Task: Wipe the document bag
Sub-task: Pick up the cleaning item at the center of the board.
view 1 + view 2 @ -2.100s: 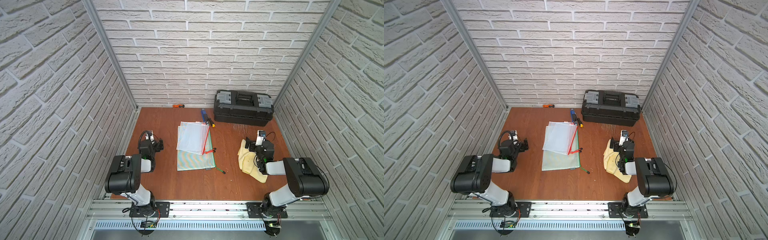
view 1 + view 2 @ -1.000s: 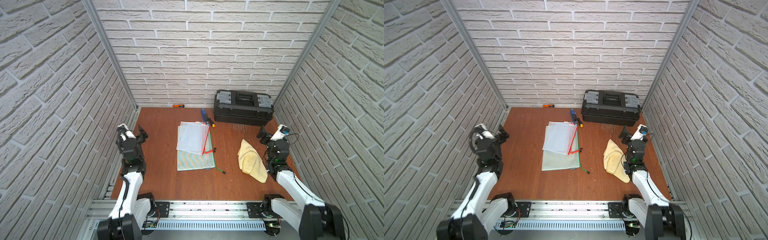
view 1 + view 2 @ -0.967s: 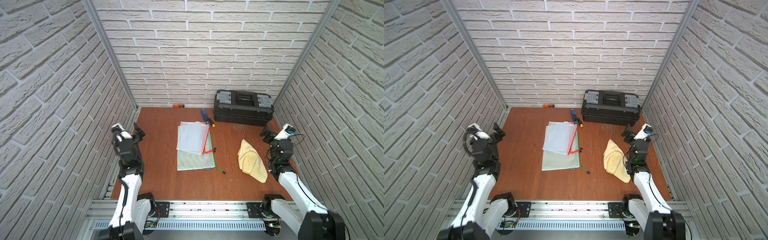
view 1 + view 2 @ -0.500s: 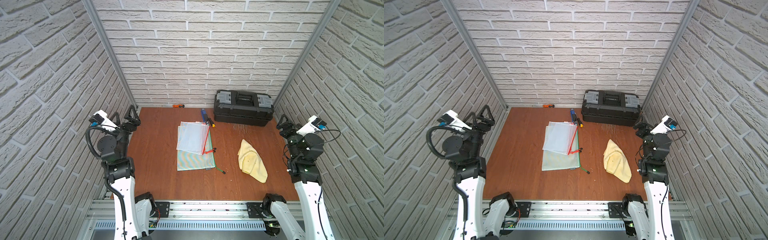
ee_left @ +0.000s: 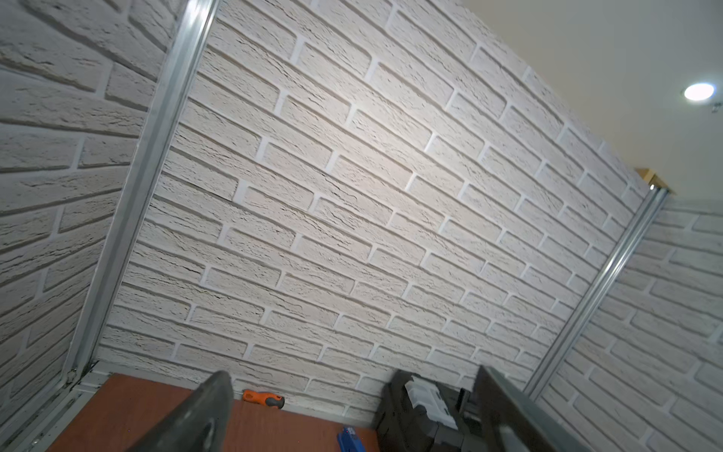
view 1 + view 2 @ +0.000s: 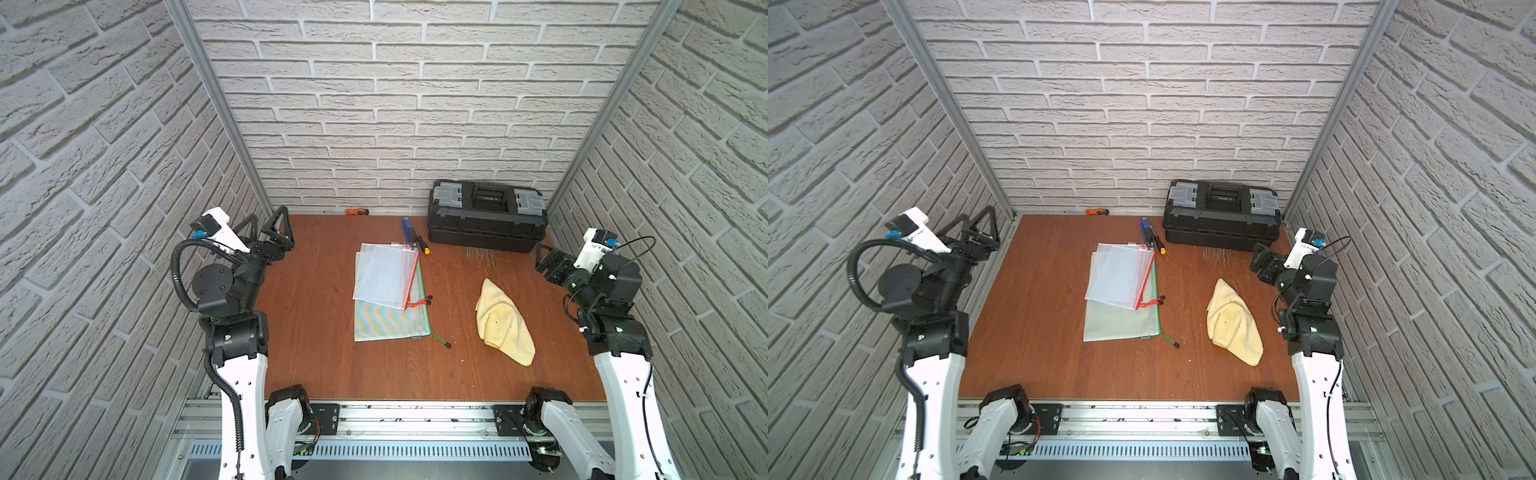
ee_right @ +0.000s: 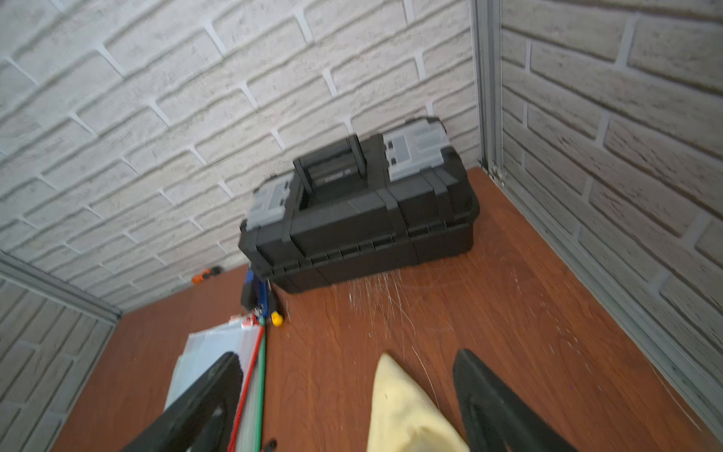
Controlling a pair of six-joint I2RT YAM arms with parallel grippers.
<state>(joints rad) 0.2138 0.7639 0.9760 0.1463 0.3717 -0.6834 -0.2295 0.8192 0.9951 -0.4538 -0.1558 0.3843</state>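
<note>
My left pincer (image 6: 266, 218) and right pincer (image 6: 542, 259) are wide open and hold nothing. The bag (image 6: 384, 276) lies mid-worktop (image 6: 316, 332). No wiping yet. Next, I think, my right pincer must grab the cloth (image 6: 503, 322) by the right edge.

In both top views, a wide strip of the bare brown wooden tabletop (image 6: 307, 316) is lying open at centre left, beside the two stacked flat mesh document bags (image 6: 386, 291). A narrower lane is running between them and the crumpled yellow cloth (image 6: 503, 322) at centre right. The black plastic toolbox with grey latches (image 6: 486, 216) is blocking the upper right corner. A blue tool (image 6: 408, 230) and a yellow-tipped screwdriver (image 6: 422, 244) are crowding the gap beside it. A small orange-handled screwdriver (image 6: 357, 212) is lying along the back wall.
</note>
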